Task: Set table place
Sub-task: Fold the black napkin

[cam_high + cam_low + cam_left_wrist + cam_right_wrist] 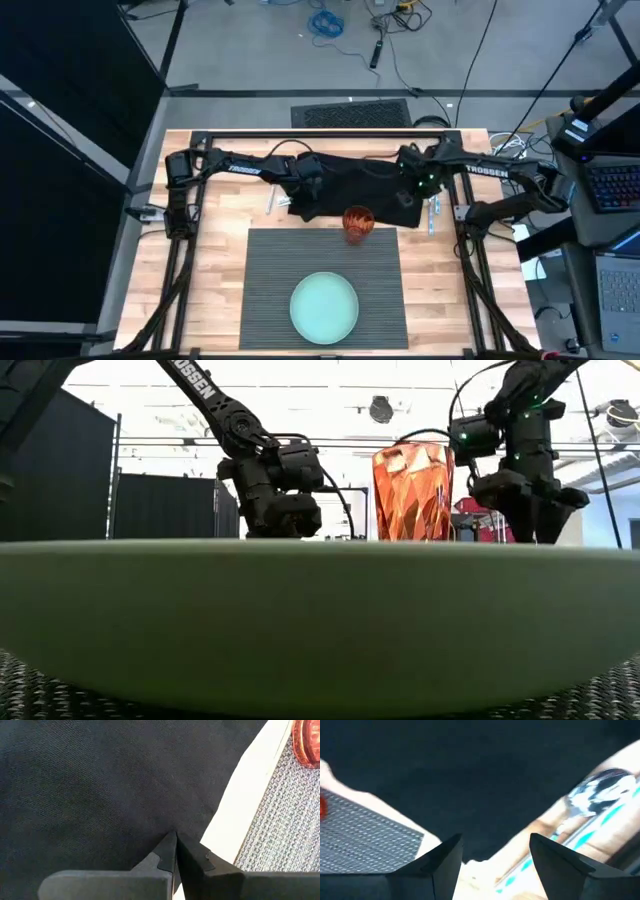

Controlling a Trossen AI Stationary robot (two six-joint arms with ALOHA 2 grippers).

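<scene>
The table place, a dark grey ribbed placemat [268, 290], lies on the wooden table with a pale green plate [324, 307] on its near half. An orange glass [357, 224] stands at its far edge. Beyond it lies a black napkin [350, 180], spread flat on the wood. My left gripper [175, 840] is over the napkin's near left part, shut on the cloth. My right gripper [495, 847] hovers open above the napkin's near right corner, with a finger on either side of the cloth's edge. In the low view the plate [320, 620] hides both sets of fingertips. My left gripper meets the black napkin a little way in from its near edge [200, 820], with the shut fingertips coming from above and pointing down. The cloth seems nipped between the tips; whether one layer or several, I cannot tell. The napkin lies flat and slack on the table.
A spoon [600, 795] lies on the wood just right of the napkin, by my right gripper. Another piece of cutlery [272, 200] lies left of the napkin. The glass [413, 490] stands between the two arms. Bare wood flanks the placemat on both sides.
</scene>
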